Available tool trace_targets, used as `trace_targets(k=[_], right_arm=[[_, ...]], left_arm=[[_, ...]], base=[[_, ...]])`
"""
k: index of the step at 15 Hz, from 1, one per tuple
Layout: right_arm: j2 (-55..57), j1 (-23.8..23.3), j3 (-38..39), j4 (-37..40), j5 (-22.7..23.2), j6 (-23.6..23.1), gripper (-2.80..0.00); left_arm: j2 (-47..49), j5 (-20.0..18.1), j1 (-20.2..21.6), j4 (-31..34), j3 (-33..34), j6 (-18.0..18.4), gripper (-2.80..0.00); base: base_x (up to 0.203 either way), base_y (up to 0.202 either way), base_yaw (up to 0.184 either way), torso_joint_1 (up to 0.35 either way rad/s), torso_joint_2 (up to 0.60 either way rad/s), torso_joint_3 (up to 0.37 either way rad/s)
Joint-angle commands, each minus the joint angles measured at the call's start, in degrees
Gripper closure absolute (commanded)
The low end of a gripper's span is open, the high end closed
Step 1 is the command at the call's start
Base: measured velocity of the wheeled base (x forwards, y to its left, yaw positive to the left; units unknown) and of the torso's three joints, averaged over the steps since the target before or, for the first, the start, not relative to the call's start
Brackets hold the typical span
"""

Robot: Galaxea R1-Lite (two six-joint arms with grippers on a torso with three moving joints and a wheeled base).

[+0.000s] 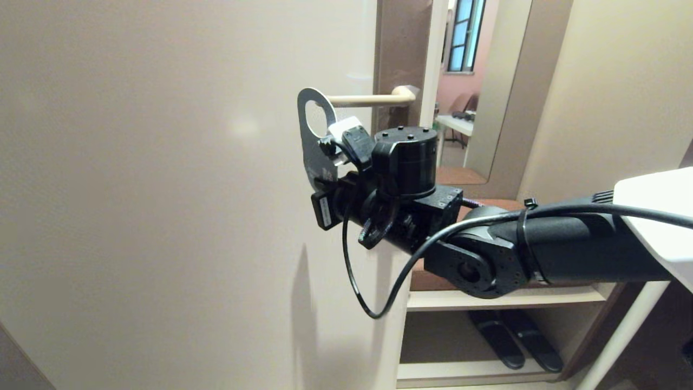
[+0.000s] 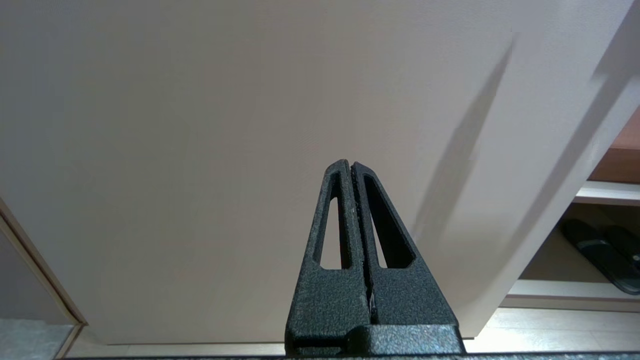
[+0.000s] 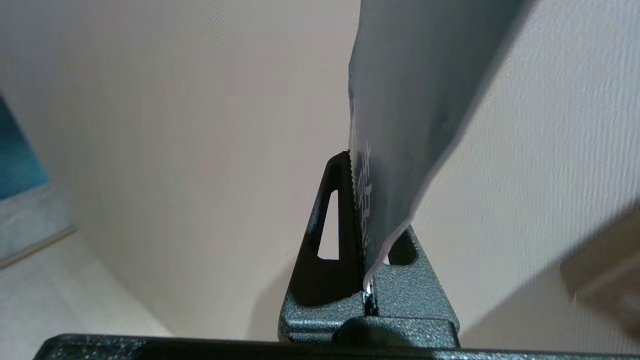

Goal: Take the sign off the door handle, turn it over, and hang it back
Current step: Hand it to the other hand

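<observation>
The sign (image 1: 313, 154) is a flat grey-blue card with a big hole at its top. It stands upright against the door, its ring level with the free tip of the door handle (image 1: 368, 99); whether the tip passes through the hole I cannot tell. The handle is a cream lever on a brownish plate (image 1: 400, 54). My right gripper (image 3: 356, 170) is shut on the sign's (image 3: 410, 100) lower part, where white lettering shows on the blue side. In the head view the wrist hides the fingers. My left gripper (image 2: 351, 164) is shut on nothing, low in front of the door.
The pale door (image 1: 162, 189) fills the left of the head view, its edge just right of the handle. Beyond it stands a shelf (image 1: 503, 298) with dark slippers (image 1: 511, 338) beneath. A loose black cable (image 1: 357, 281) hangs from my right arm.
</observation>
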Motion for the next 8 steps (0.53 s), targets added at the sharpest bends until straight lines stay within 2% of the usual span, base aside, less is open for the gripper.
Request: trace_targets(k=[1,8], right_arm=[[-2.4,0.5,2.6,-0.2,-0.1,0.0,0.00],[-10.6,3.0,12.8,-0.4,-1.0,-0.3,0.00]], left_arm=[[0.0,0.0,0.0,0.0,0.0,-0.1,0.00],[0.0,0.1,0.0,0.0,0.0,0.0,0.00]], base=[[0.000,0.000,0.000,0.000,0.00,0.000],[0.000,0.000,0.000,0.000,0.00,0.000]])
